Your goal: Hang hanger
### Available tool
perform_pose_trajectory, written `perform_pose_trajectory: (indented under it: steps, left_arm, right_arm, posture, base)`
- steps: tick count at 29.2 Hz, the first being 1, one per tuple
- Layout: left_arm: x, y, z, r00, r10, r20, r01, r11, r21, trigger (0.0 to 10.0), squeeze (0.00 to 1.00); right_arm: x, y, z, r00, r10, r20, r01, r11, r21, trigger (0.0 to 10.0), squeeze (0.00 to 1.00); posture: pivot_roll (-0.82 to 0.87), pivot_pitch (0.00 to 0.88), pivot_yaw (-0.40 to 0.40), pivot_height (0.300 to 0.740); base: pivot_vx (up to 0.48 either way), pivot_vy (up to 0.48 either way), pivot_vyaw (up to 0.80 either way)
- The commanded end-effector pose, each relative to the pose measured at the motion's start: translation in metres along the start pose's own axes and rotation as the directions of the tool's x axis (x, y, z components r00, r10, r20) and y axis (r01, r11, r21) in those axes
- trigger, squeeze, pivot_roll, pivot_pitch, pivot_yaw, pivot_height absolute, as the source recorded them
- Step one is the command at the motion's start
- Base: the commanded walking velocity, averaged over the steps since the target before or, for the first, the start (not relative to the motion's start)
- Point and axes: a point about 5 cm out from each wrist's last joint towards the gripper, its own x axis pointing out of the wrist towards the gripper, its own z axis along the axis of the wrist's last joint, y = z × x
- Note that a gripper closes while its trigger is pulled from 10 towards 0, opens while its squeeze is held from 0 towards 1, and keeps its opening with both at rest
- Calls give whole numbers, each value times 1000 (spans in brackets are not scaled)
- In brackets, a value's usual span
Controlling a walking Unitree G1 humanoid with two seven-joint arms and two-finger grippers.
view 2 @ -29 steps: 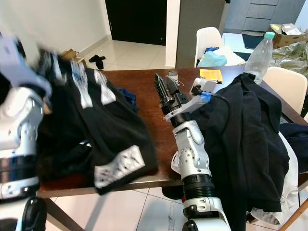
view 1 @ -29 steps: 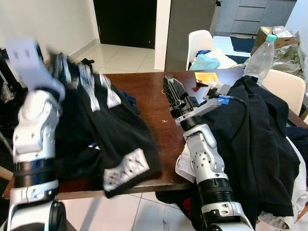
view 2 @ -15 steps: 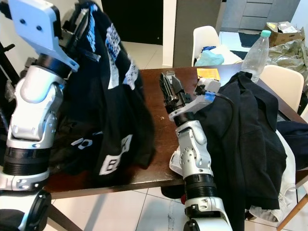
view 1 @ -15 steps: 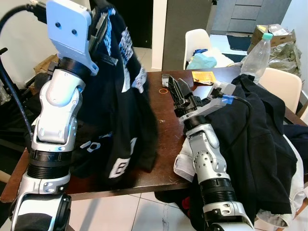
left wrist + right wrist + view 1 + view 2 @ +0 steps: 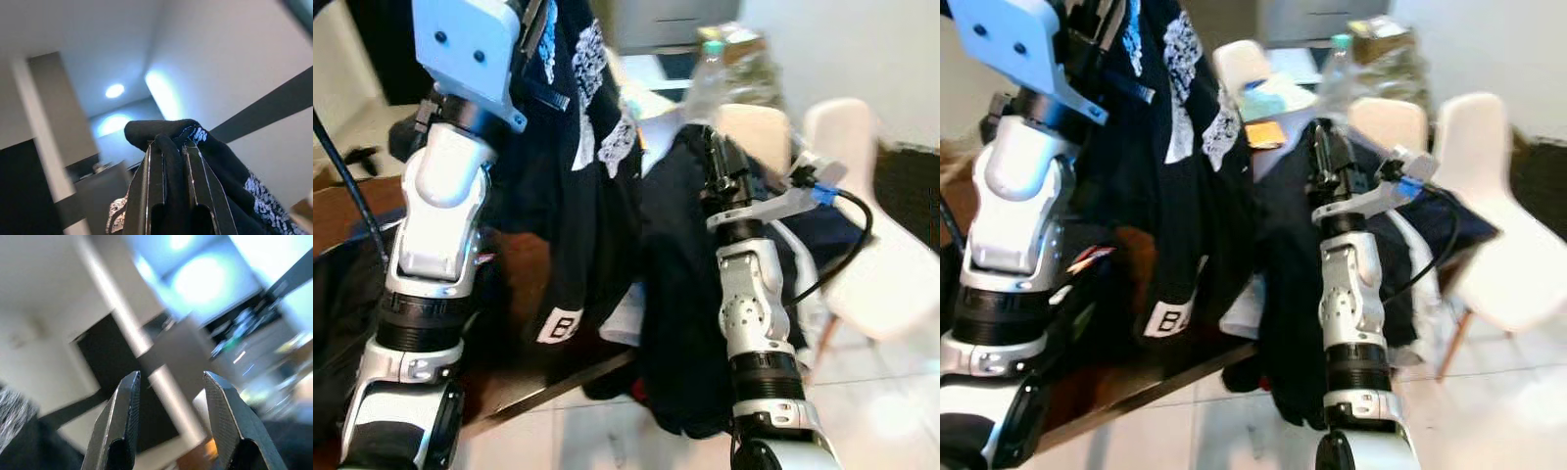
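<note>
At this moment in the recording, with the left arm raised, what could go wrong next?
The left claw is shut on a narrow fold of the black garment with white print, so the cloth could slip free. The garment's hanging tail lies close to the dark wooden table and the dark clothes draped over it, and might snag them. The right claw is open and empty, so nothing backs up the hold. The head views are blurred, suggesting the camera is moving.

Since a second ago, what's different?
The left hand, shut on the black printed garment, has lifted it off the dark wooden table so it hangs high. The head camera has swung right, so the scene shift is not the things moving. The right hand stays open and empty, raised above the black jacket.
</note>
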Motion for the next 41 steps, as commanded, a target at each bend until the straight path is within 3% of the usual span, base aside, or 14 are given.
perform_pose_trajectory:
  steps: [1,2,11,15,27,41]
  left_arm:
    - [6,2,8,999,-4,51,3,1000,22,0,0]
    - [6,0,8,998,-13,55,12,1000,16,0,0]
    - [7,-8,6,997,-47,61,47,999,6,0,0]
    - [5,-21,3,994,-92,64,93,996,-14,0,0]
    - [15,-34,9,982,-135,130,145,987,-63,0,0]
    - [27,-31,16,978,-105,180,125,987,-103,0,0]
  right_arm:
    - [3,1,7,999,-7,38,8,1000,-25,10000,0]
    - [4,-8,14,996,-56,70,61,996,-70,10000,0]
    - [2,-26,21,984,-142,103,157,976,-152,10000,0]
    - [-6,-38,20,975,-200,95,216,951,-221,10000,0]
    - [-15,-53,19,962,-260,89,275,918,-287,10000,0]
    - [-23,-60,21,950,-293,105,311,899,-309,10000,0]
  posture:
    - [113,0,28,740]
    - [110,0,28,740]
    - [108,0,31,740]
    - [98,0,38,740]
    - [109,0,51,740]
    - [102,0,63,740]
  base:
    - [0,0,-800]
    - [0,0,-800]
    - [0,0,-800]
    - [0,0,-800]
    - [0,0,-800]
    - [0,0,-800]
